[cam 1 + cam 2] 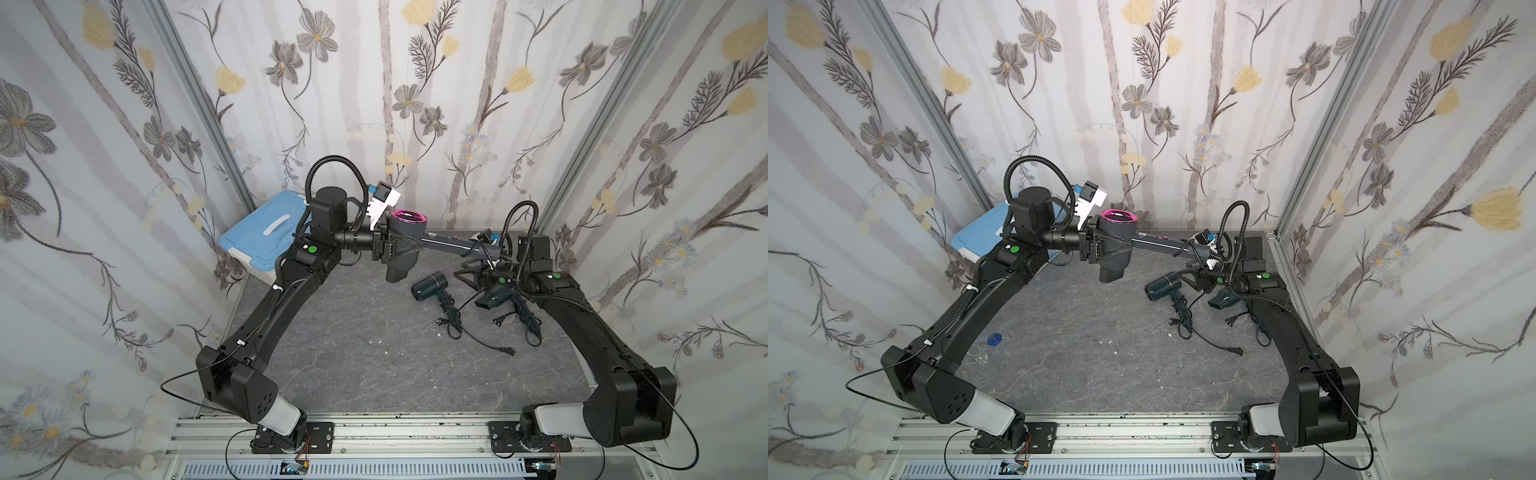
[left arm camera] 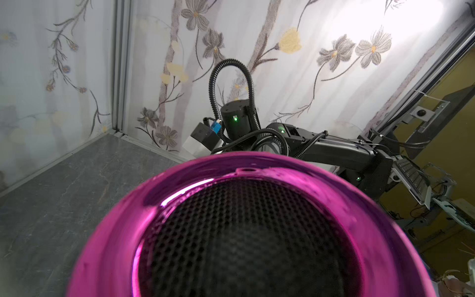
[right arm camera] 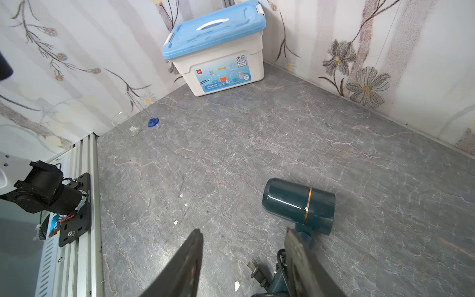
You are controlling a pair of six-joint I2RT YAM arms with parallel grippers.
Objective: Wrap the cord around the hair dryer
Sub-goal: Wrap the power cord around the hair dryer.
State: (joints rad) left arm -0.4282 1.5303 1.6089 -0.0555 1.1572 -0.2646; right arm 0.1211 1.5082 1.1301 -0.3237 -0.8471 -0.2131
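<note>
Above table [image 1: 353, 353], left end effector [image 1: 401, 248] level — gripping dryer [image 1: 397, 270]

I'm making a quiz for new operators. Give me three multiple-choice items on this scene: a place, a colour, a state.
1. Where is the blue-lidded box? A far left corner; B table middle; C front rail.
2. The ring on the lifted hair dryer is: A gold; B pink; C green.
3. The right gripper is: A open; B shut on a cord; C shut on the box.
Answers: A, a top view shows it there; B, the ring shines pink; A, its fingers stand apart, empty.
</note>
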